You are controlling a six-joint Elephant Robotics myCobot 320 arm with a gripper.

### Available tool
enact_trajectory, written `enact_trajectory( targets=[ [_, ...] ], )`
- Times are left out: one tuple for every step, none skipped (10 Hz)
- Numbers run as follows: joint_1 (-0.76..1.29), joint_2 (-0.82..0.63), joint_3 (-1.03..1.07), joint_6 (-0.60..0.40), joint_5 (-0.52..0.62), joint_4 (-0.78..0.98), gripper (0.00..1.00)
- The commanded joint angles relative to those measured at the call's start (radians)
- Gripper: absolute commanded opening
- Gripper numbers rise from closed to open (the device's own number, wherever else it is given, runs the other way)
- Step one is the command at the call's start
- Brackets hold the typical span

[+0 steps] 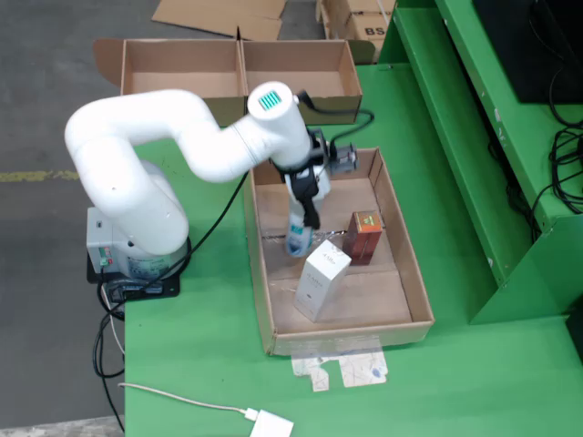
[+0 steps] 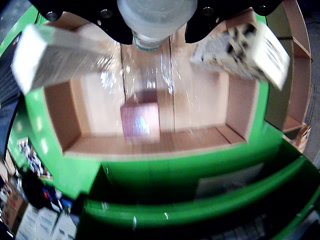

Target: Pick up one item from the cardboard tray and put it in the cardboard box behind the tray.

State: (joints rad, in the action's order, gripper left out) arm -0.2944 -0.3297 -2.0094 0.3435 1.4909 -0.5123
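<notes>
My gripper (image 1: 305, 221) hangs over the cardboard tray (image 1: 259, 273), near its left wall. It is shut on the top of a white bottle (image 1: 296, 240) that hangs upright below it. In the wrist view the bottle (image 2: 155, 20) fills the top centre between the black fingers (image 2: 210, 22); this view is blurred. A white box (image 1: 322, 278) leans in the tray next to the bottle, and a red-brown box (image 1: 363, 237) stands to its right. In the wrist view the white box (image 2: 55, 55) is left, the red-brown box (image 2: 141, 120) centre, and a black-printed white box (image 2: 245, 47) right.
The two-compartment cardboard box (image 1: 239, 68) stands behind the tray at the table's far edge. The arm's base (image 1: 137, 246) is left of the tray. A green shelf frame (image 1: 510, 182) rises on the right. A white adapter with cable (image 1: 273, 425) lies at the front.
</notes>
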Motion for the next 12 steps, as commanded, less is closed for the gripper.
enact_trajectory(
  targets=[
    [-0.054,-0.146,0.105,0.005,-0.025,0.191,0.00],
    [-0.091,-0.219,0.162,0.028,-0.045,0.273,0.00],
    [-0.091,-0.219,0.162,0.028,-0.045,0.273,0.00],
    [-0.145,-0.230,0.269,0.061,-0.071,0.365,0.00],
    [-0.145,-0.230,0.269,0.061,-0.071,0.365,0.00],
    [-0.145,-0.230,0.269,0.061,-0.071,0.365,0.00],
    [-0.200,-0.185,0.490,0.100,-0.107,0.506,0.00],
    [-0.200,-0.185,0.490,0.100,-0.107,0.506,0.00],
    [-0.200,-0.185,0.490,0.100,-0.107,0.506,0.00],
    [-0.225,-0.146,0.657,0.102,-0.113,0.606,0.00],
    [-0.225,-0.146,0.657,0.102,-0.113,0.606,0.00],
    [-0.262,-0.154,0.730,0.130,-0.146,0.675,0.00]
  ],
)
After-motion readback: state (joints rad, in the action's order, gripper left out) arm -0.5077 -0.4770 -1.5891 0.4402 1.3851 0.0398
